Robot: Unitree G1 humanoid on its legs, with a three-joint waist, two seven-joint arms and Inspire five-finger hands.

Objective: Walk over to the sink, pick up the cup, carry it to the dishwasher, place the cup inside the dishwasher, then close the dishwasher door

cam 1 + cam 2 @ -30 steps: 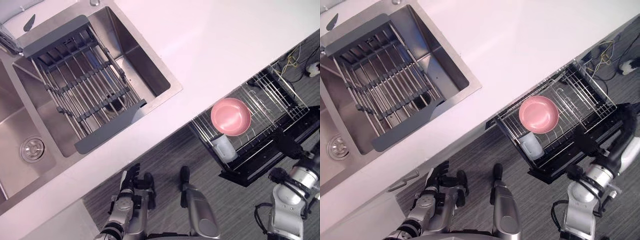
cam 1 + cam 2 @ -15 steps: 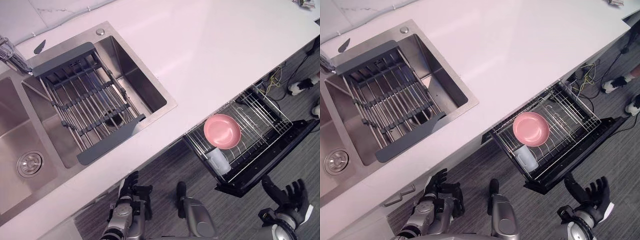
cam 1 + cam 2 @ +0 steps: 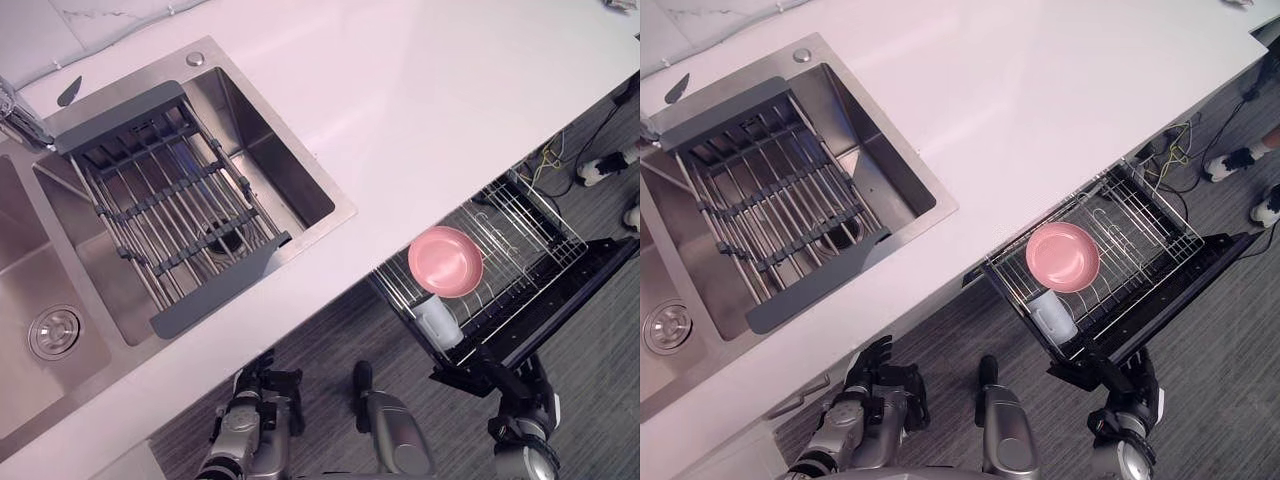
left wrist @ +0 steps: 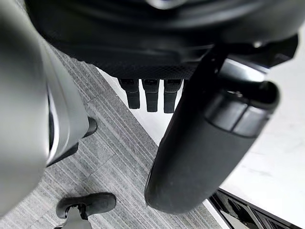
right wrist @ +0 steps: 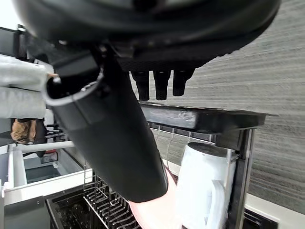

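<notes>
One cup (image 3: 438,319), one pink bowl (image 3: 445,261), one rack (image 3: 522,214)

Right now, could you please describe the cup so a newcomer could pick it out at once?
Below the edge of the white counter, a wire dishwasher rack stands pulled out. The cup sits at the rack's corner nearest the robot, beside a pink bowl; it alone is white, tall, with a handle.

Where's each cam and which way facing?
Left eye view: head, facing down at sink, counter, open dishwasher; left hand low, right hand at door.
Right eye view: same, slightly offset.
Left wrist view: along left hand to floor, counter.
Right wrist view: along right hand at door, cup, bowl.
Eyes, right wrist share cup, bowl.
</notes>
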